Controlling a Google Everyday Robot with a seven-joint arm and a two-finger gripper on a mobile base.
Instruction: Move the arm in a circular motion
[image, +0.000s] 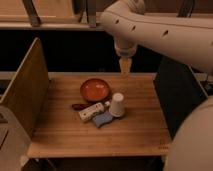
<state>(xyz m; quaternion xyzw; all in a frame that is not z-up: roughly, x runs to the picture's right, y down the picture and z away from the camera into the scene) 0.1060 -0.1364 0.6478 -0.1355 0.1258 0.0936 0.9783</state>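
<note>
The arm (165, 32) is stretched across the top from 3 o'clock toward 12. The wooden table (135, 132) is bounded at 9 o'clock by an upright wooden side panel (26, 90); open board is left at 6 and at 3. A red bowl (95, 89), an upturned white cup (117, 104), a white bottle (91, 111) and a blue cloth (103, 119) are clustered centrally. The gripper (124, 67) is hung over the far edge at 12 o'clock, above the bowl's 1 o'clock side.
</note>
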